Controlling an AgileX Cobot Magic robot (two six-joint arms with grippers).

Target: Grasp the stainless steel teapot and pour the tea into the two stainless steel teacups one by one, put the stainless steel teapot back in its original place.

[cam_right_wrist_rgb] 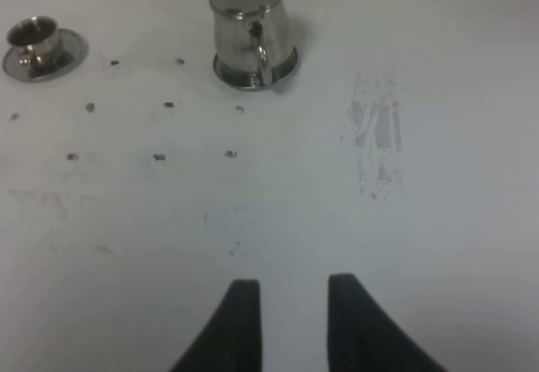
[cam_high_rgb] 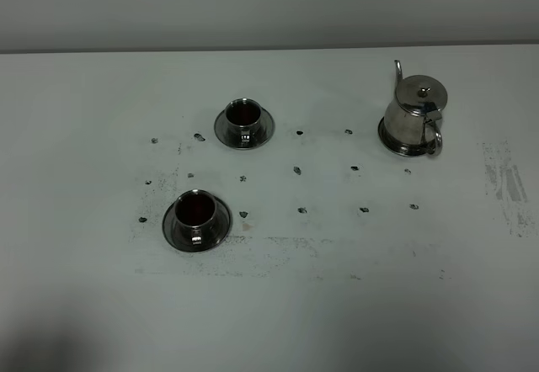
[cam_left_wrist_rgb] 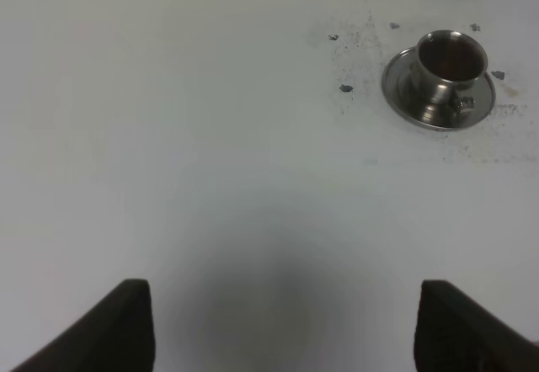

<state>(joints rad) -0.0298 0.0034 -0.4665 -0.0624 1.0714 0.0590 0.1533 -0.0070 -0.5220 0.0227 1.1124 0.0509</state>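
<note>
High exterior camera looking steeply down on the white table, left wrist camera low, facing the near teacup, right wrist camera low, facing the teapot, both shared with the overhead view
</note>
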